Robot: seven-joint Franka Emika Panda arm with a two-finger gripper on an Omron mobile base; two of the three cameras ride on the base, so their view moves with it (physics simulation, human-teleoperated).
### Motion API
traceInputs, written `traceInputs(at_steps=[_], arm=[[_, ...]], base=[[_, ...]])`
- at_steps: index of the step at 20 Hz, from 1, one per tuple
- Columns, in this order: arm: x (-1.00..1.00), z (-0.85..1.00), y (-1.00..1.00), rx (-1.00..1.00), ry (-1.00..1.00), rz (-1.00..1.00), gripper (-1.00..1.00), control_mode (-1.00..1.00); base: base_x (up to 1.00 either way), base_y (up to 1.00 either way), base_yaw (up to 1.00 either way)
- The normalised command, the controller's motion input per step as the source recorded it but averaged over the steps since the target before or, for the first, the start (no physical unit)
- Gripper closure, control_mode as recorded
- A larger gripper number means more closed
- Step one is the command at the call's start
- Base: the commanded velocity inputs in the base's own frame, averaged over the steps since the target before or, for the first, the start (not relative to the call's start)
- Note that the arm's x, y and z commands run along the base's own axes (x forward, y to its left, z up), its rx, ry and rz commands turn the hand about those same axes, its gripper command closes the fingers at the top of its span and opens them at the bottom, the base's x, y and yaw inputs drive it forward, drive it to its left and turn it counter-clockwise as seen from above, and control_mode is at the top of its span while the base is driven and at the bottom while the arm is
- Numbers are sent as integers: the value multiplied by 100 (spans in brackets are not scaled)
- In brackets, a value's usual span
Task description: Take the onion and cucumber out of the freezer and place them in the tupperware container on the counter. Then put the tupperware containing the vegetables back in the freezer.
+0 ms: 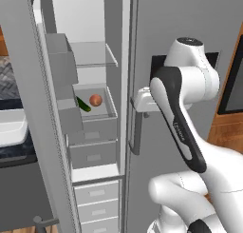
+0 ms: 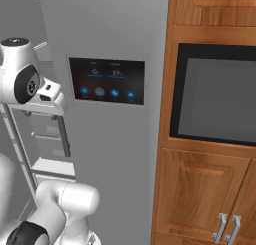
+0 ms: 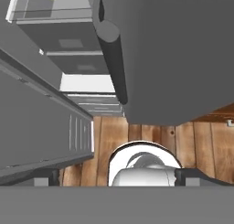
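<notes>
Looked like a regular home kitchen to me, since there was a grey side-by-side fridge with a touch panel [image 2: 106, 81] on one door, a built-in oven [image 2: 215, 91] set in wood cabinets [image 2: 200, 199], and a dark marbled counter [image 1: 14, 149].

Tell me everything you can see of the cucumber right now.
The cucumber is a short dark green cylinder with rounded ends and smooth skin. It lies slanted in an open grey drawer of the freezer, just left of the onion, its left part hidden behind the door shelves. Nothing grips it.
</notes>
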Motion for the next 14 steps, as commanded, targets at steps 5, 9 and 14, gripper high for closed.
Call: traceInputs(at_steps=[5,9,14], arm=[[0,0,0,0,0,0,-100,100],[0,0,0,0,0,0,-100,100],[0,0,0,0,0,0,-100,100]], base=[[0,8,0],[0,47,0],[5,43,0]])
